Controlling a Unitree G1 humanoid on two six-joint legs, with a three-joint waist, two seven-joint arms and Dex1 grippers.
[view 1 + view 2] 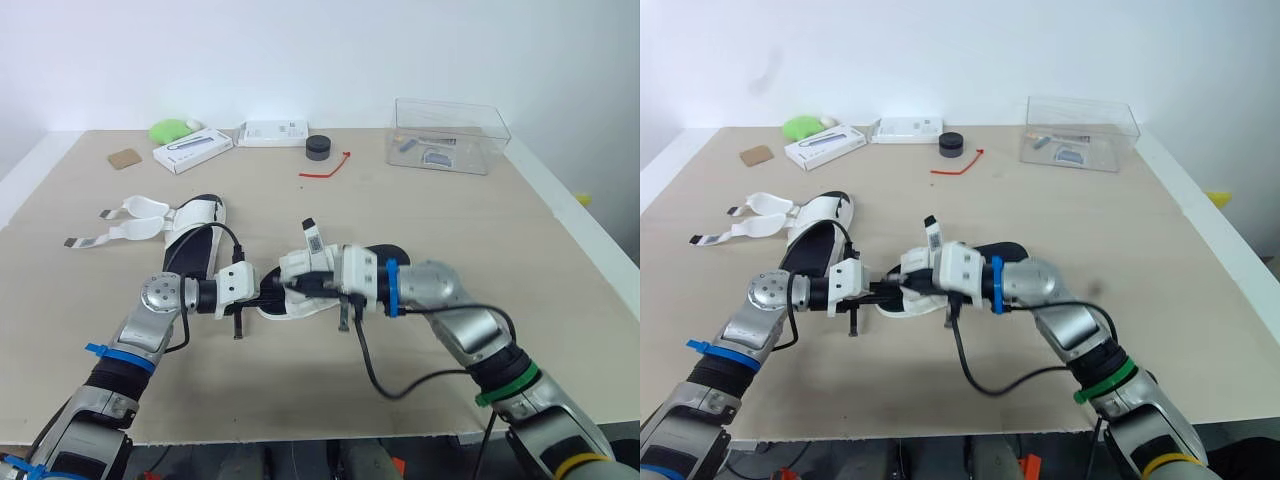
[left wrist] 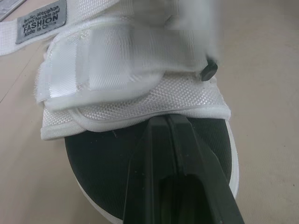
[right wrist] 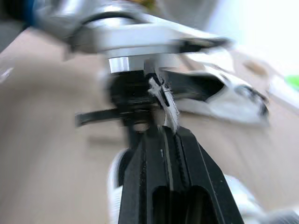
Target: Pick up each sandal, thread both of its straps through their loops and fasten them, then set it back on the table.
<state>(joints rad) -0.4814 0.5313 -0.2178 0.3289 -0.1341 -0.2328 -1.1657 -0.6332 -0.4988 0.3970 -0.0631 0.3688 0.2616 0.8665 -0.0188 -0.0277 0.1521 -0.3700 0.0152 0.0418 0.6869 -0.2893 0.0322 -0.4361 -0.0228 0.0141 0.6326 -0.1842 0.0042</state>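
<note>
Both arms are silver-grey metal with rounded joints. The left arm [image 1: 160,300], at the lower left of the frame, has a round screwed disc and a blue band further down. The right arm [image 1: 450,295], lower right, has a blue ring, then green and yellow bands. Black cables [image 1: 375,370] loop off each. White wrist blocks [image 1: 350,275] carry tapered black fingers [image 2: 159,163]

Beige desk [image 1: 560,260]. Left side: sandal [image 1: 190,240], straps lying open. Far edge, left to right: brown pad [image 1: 124,158], green lump [image 1: 172,129], white box [image 1: 193,150], smaller white box [image 1: 273,133], black puck [image 1: 318,147], red tie [image 1: 327,168], clear plastic box [image 1: 448,136].
</note>
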